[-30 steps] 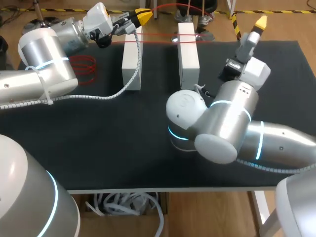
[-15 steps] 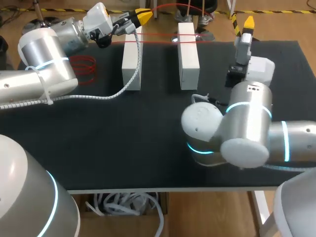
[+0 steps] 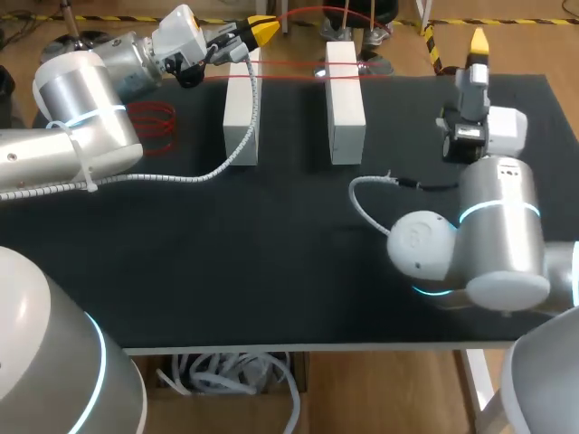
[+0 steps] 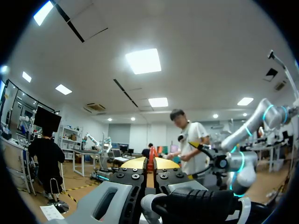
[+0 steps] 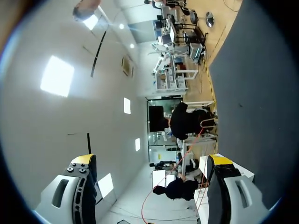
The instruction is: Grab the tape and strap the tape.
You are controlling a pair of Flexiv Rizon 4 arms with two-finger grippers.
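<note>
1. Looking down in the head view: a black cloth-covered bench (image 3: pixel 226 253) carries two white rectangular blocks, one to the left (image 3: pixel 241 117) and one to the right (image 3: pixel 344 99), standing side by side with a gap between. A thin red tape (image 3: pixel 289 64) is stretched across the far ends of both blocks. A loose red coil (image 3: pixel 152 122) lies on the bench to the left of the blocks. The left arm (image 3: pixel 81 108) holds its yellow tips (image 3: pixel 262 29) at the far end of the left block, and a red strand arcs away from them. The right arm (image 3: pixel 493 226) stands at the bench's right side, well apart from the blocks, with its yellow tip (image 3: pixel 477 41) pointing away from the robot.
2. Left wrist view: the left jaws are drawn together, the yellow fingertips (image 4: pixel 135 163) clamped on a sliver of the red tape.
3. Right wrist view: the right jaws stand wide apart, the fingertips (image 5: pixel 84 159) holding nothing. The dark bench runs alongside them.
</note>
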